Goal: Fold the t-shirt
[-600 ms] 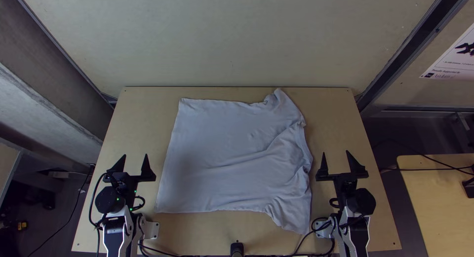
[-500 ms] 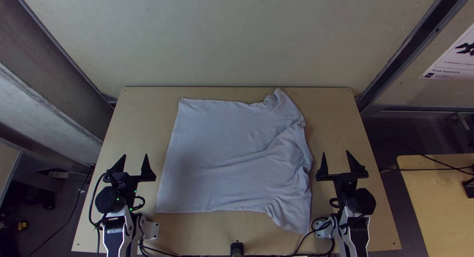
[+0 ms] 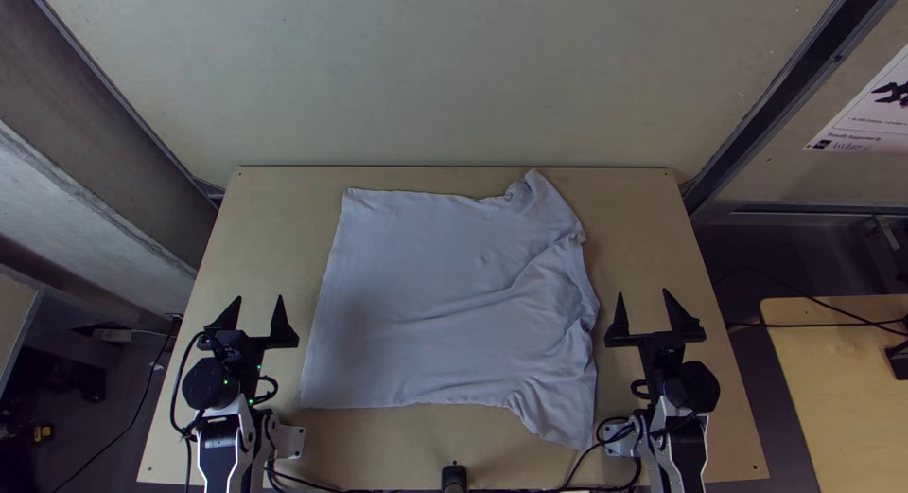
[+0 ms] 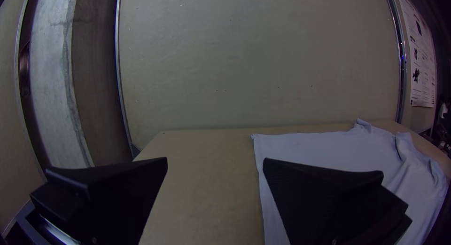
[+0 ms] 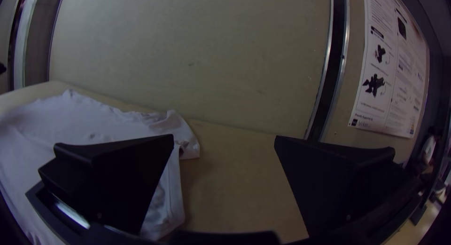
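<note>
We see the t-shirt (image 3: 445, 304) spread mid-desk (image 3: 265, 228), sleeve side rumpled, toward the right arm. Left end effector (image 3: 260, 313) beside one side, right end effector (image 3: 646, 308) beside the other; both wide open, holding nothing.

No change – none visible.

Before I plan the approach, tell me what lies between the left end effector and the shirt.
A strip of bare table lies between the left end effector and the shirt, as the top view shows.
</note>
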You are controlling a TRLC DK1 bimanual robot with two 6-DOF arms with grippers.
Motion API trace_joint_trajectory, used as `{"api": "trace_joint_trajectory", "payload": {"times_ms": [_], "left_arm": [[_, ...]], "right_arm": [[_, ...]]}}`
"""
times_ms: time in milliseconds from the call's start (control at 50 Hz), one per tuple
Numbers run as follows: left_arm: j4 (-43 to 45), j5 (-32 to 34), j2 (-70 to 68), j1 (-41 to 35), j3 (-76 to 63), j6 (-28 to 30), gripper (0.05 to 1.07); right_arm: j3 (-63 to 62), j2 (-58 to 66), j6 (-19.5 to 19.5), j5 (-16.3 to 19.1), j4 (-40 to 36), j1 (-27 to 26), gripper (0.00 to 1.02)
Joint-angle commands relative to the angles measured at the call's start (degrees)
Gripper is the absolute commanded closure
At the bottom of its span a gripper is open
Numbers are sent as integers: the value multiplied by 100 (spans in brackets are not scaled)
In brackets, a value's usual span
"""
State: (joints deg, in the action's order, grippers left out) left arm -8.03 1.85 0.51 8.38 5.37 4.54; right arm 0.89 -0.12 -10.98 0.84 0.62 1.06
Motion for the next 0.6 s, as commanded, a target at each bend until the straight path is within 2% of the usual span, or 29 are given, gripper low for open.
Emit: {"api": "trace_joint_trajectory", "payload": {"times_ms": [0, 60, 100, 200, 320, 400, 580], "left_arm": [[-251, -18, -51, -3, -203, -49, 10], [-251, 9, -51, -38, -203, -58, 10], [-260, 9, -51, -65, -203, -58, 10], [-260, 9, -51, -82, -203, -76, 10], [-251, -18, -51, -223, -203, -84, 10], [-93, -18, -69, -249, -220, 214, 10], [74, -88, -51, -21, 167, 276, 10]], "right_arm": [[-45, -14, 518, -5, -80, 79, 4], [-45, -14, 589, -5, -89, 131, 4], [-45, -14, 791, -14, -89, 175, 4], [-45, -14, 940, -198, -124, 184, 4], [-45, -23, 958, -295, -71, 96, 4], [52, -23, 931, -506, -18, 17, 4], [755, -6, 940, -524, -89, -132, 4]]}}
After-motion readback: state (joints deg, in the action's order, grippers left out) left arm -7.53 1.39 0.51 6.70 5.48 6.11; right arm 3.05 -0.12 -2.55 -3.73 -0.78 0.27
